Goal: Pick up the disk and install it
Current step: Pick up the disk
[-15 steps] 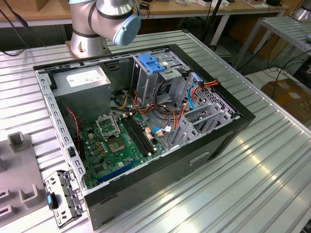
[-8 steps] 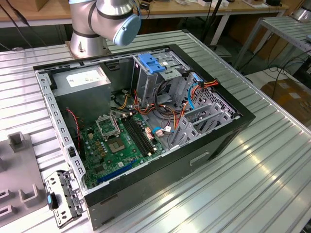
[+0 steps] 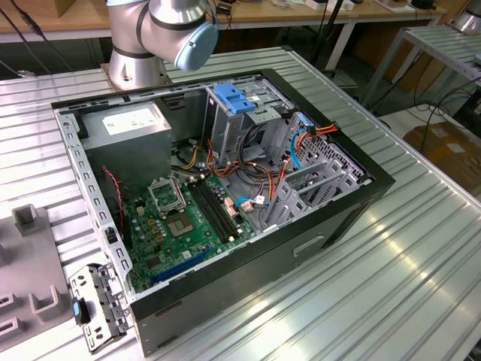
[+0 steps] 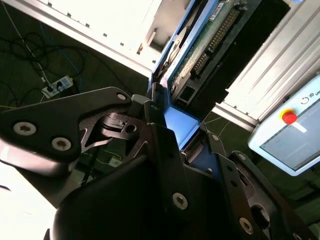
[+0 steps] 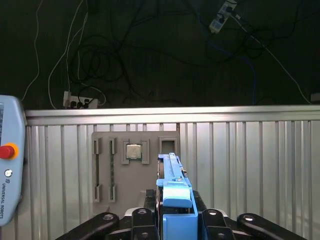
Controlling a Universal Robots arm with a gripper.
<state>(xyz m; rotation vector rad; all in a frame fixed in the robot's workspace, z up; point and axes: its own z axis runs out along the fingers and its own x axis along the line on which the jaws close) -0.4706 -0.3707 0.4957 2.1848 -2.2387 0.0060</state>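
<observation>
A ribbed aluminium desk (image 3: 391,286) forms the work surface, with a dark floor strewn with cables (image 5: 150,55) beyond its edge. The gripper (image 5: 175,217) is closed on the disk (image 5: 172,175), its black fingers (image 5: 150,200) pressing the blue carrier frame from both sides, so that the disk projects edge-on past the fingertips. In the second wrist view the gripper (image 4: 181,131) holds the same disk (image 4: 200,47), whose green circuit-board face shows inside the blue frame. Ahead of the held disk, on the desk, lies a grey fixture plate (image 5: 102,165) carrying a small square chip (image 5: 133,151). Off to one side of the gripper is a teach pendant (image 5: 7,165) with a red button. The exterior view shows the arm's base (image 3: 135,64) standing on the desk beside an open computer case (image 3: 248,271), which contains a grey drive cage with a blue latch (image 3: 233,98).
</observation>
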